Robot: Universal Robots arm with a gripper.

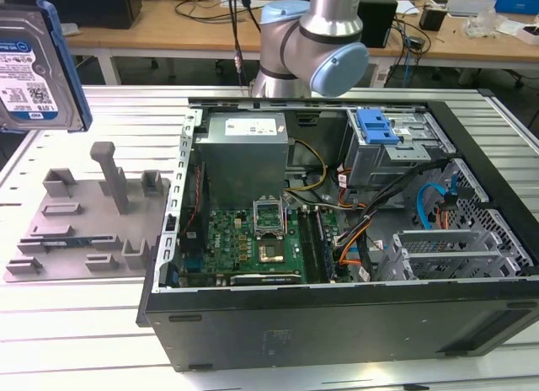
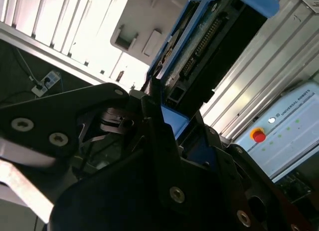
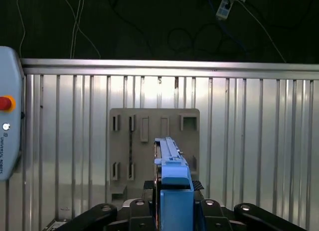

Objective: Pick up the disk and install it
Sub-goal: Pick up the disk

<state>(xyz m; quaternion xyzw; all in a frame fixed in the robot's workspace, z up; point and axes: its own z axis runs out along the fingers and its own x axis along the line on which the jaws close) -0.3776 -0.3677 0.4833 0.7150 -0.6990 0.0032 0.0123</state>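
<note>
The disk [image 1: 34, 71], a silver hard drive with a white-and-blue label in a blue carrier frame, hangs high above the table at the exterior view's left, over the grey fixture plate [image 1: 84, 222]. In the first wrist view the disk [image 3: 172, 161] stands edge-on between the black fingers of my gripper [image 3: 175, 188], which is shut on it. The second wrist view shows the disk's [image 2: 209, 47] underside and connector edge sticking out of the gripper [image 2: 169, 116]. The open computer case [image 1: 337, 239] lies to the exterior view's right of the plate.
Inside the case are a grey power supply box [image 1: 244, 155], a green motherboard [image 1: 253, 243] and a drive cage with a bare blue bracket [image 1: 376, 125]. The arm's base [image 1: 312, 37] stands behind the case. A pendant with a red button [image 3: 5, 102] lies on the slatted table.
</note>
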